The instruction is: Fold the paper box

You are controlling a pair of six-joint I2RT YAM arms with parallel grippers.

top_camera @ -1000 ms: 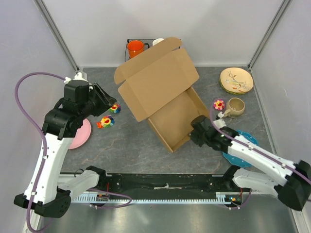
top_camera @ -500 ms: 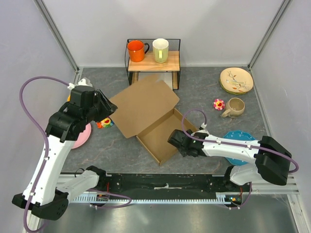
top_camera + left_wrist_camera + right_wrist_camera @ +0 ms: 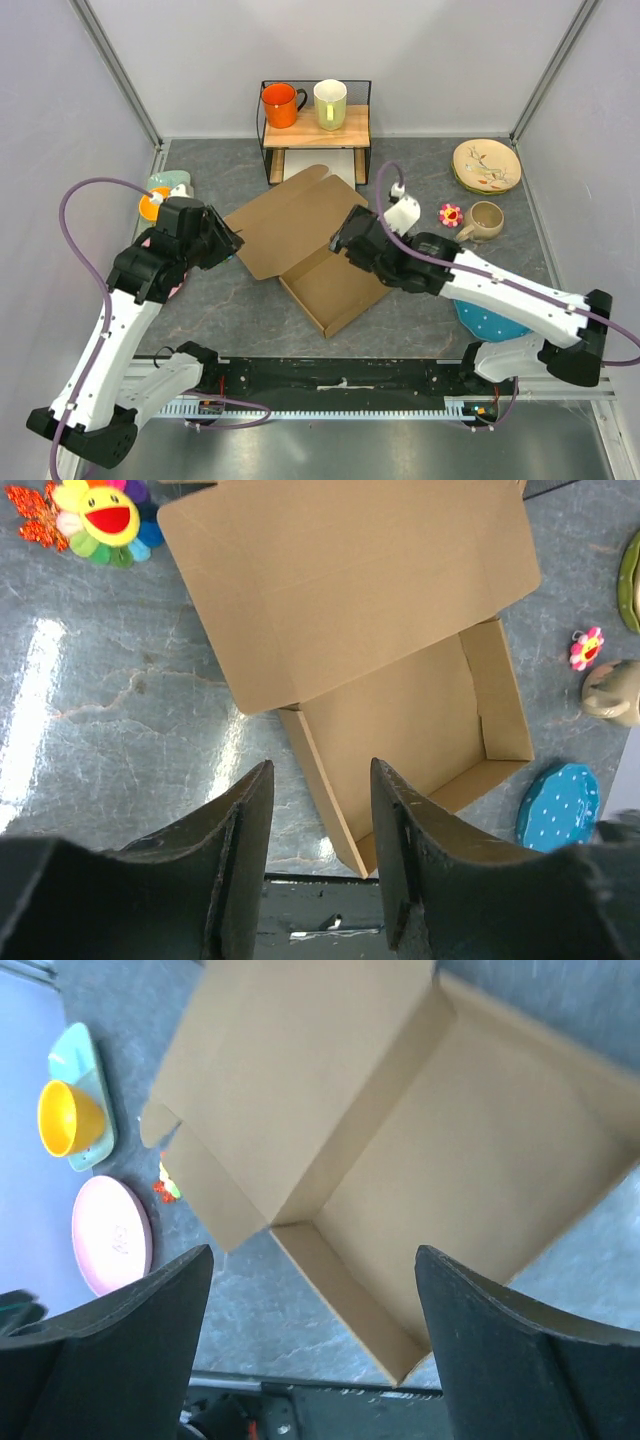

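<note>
The paper box (image 3: 300, 225) is brown cardboard and lies mid-table, its lid spread flat toward the back left and its shallow tray (image 3: 340, 285) open toward the front. My left gripper (image 3: 226, 244) hovers off the lid's left edge. In the left wrist view it (image 3: 320, 815) is open and empty, high above the box (image 3: 350, 590). My right gripper (image 3: 345, 238) hangs over the tray's far corner. The right wrist view shows it (image 3: 312, 1280) wide open, nothing held, with the box (image 3: 300, 1090) below.
A wooden shelf (image 3: 316, 128) at the back holds an orange mug (image 3: 280, 100) and a cream mug (image 3: 330, 103). Plates (image 3: 486, 165), a beige cup (image 3: 486, 220), a flower toy (image 3: 451, 214) and a blue plate (image 3: 488, 322) lie right. A yellow cup (image 3: 150, 203) sits left.
My right gripper has let go of the box's wall, opened wide and swung up over its far side. The raised lid has dropped flat. My left arm has shifted nearer.
</note>
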